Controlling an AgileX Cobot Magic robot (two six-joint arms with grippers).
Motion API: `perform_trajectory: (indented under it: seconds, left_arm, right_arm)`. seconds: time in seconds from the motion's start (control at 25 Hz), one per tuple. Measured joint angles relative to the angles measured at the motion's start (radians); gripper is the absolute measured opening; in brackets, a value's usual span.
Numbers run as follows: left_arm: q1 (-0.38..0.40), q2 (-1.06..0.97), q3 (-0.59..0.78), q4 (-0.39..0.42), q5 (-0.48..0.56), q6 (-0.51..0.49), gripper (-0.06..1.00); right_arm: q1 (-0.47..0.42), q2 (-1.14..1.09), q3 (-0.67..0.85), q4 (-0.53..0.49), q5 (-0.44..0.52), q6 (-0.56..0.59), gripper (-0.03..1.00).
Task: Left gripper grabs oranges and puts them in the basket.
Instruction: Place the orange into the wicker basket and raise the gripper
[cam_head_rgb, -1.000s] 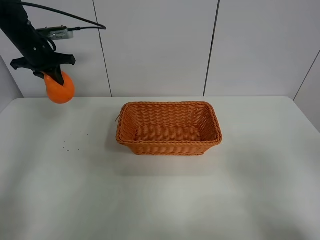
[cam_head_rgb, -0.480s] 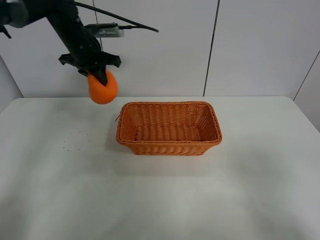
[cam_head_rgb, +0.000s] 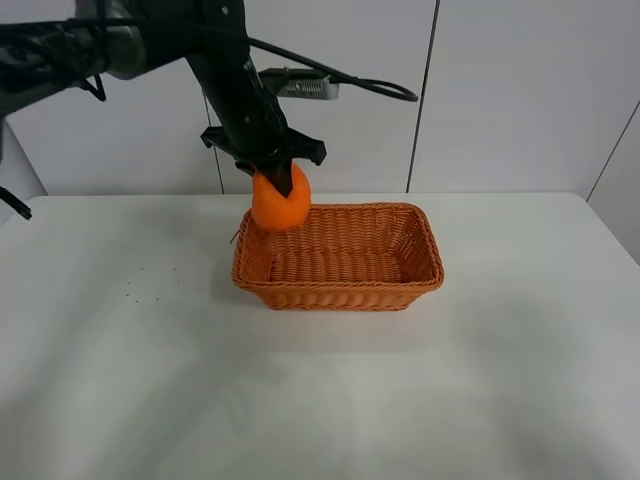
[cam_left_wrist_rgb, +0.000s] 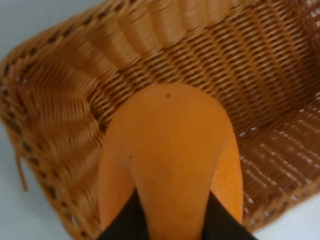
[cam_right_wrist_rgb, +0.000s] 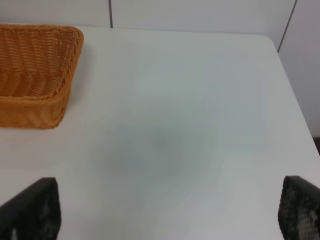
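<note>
The left gripper (cam_head_rgb: 277, 182) pointed downward with its two dark fingers (cam_head_rgb: 285, 176) pinched on the upper part of a single orange (cam_head_rgb: 280, 205), and the fruit hung directly beneath it. Well off to the gripper's left and lower, a few tiny dark specks (cam_head_rgb: 150, 280) lay on the white table (cam_head_rgb: 120, 380). A black cable (cam_head_rgb: 370, 92) ran from the grey-white module on top of the gripper toward the right, in front of the pale wall panels.

Directly under the gripper was the left rear corner of the woven wicker basket (cam_head_rgb: 345, 293), the rest of it extending to the gripper's right. In the left wrist view the orange (cam_left_wrist_rgb: 170, 150) filled the middle, the black fingers (cam_left_wrist_rgb: 125, 225) clamped against its sides, and the basket's (cam_left_wrist_rgb: 250, 65) corner and sloping inner walls showed beneath it. Whether the fruit touched the rim could not be told.

Farther right, the right gripper (cam_right_wrist_rgb: 165, 210) sat spread wide and held nothing, above bare table (cam_right_wrist_rgb: 175, 100), with one end of the basket (cam_right_wrist_rgb: 35, 75) well ahead of its finger.
</note>
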Motion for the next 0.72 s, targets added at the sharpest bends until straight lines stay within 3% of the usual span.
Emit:
perform_trajectory:
  seconds: [0.16, 0.36, 0.64, 0.72]
  left_arm:
    - [0.0, 0.09, -0.026, -0.001, -0.04, 0.0, 0.23]
    - [0.0, 0.17, -0.029, -0.068, -0.131, 0.017, 0.23]
    - [0.0, 0.201, -0.029, -0.072, -0.142, 0.03, 0.23]
    - [0.0, 0.201, -0.029, -0.072, -0.14, 0.031, 0.35]
  right_arm:
    - [0.0, 0.0, 0.0, 0.0, 0.0, 0.0, 0.69]
    - [0.0, 0.0, 0.0, 0.0, 0.0, 0.0, 0.69]
    - [0.0, 0.0, 0.0, 0.0, 0.0, 0.0, 0.69]
    - [0.0, 0.0, 0.0, 0.0, 0.0, 0.0, 0.69]
